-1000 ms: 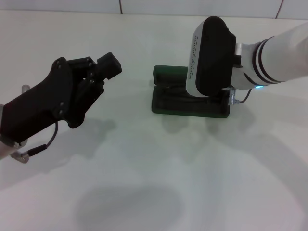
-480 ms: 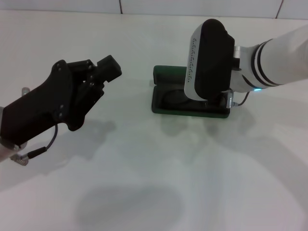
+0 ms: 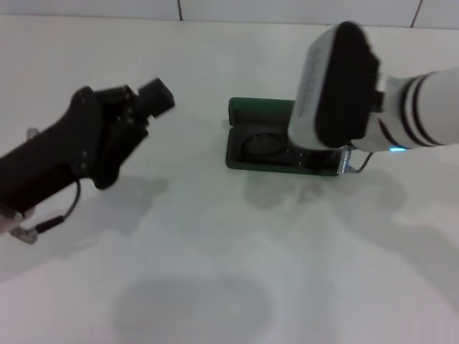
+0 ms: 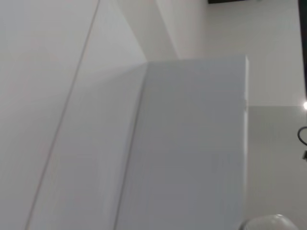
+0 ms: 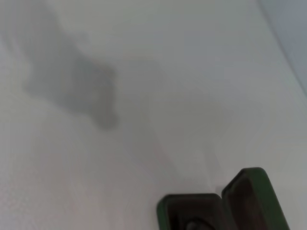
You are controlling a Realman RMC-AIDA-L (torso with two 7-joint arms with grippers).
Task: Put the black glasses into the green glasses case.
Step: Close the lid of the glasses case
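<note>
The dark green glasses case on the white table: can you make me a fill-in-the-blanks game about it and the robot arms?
1. The dark green hinged glasses case lies with its lid ____.
2. The thin black-framed glasses lie ____ the case.
3. The arm above the case is the robot's ____ one.
4. The left gripper is coloured ____.

Missing words: open; inside; right; black
</note>
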